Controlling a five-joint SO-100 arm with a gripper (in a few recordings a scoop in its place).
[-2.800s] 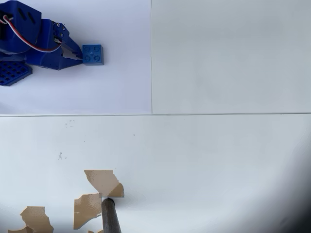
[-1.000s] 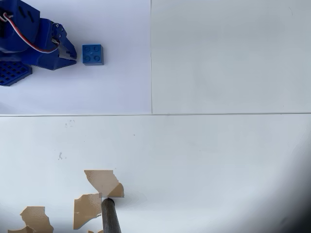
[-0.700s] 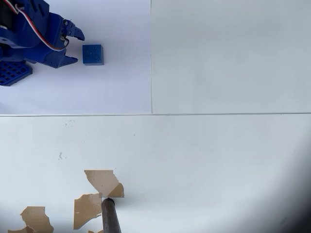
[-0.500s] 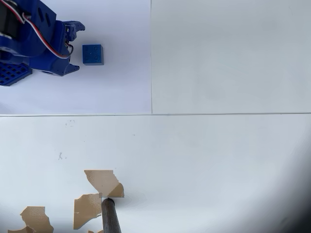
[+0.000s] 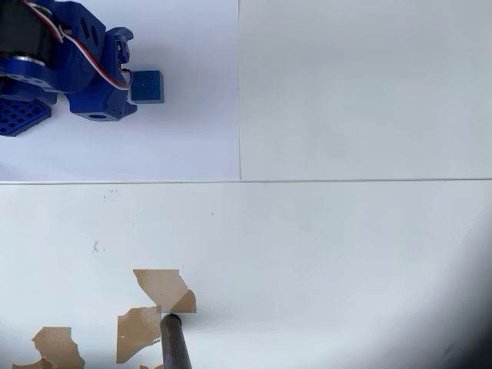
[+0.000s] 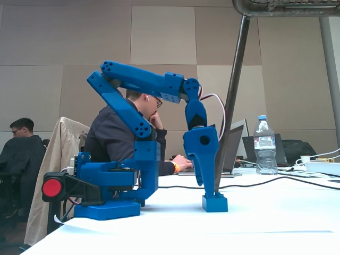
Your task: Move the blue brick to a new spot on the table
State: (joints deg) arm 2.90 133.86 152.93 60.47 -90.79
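brick: the brick (image 5: 147, 86) sits on the paler sheet (image 5: 192, 138), near the counter's (image 5: 346, 254) top left corner in the overhead view.
jaws: the gripper (image 6: 208, 187) points down onto it; I cannot tell if the jaws pinch it.
risk: a poor hold could tip it or let it drop.
edges: top and left are close.
room: lots of bare counter right and below; keep off the torn patches (image 5: 161, 288) and dark pole (image 5: 175, 342).
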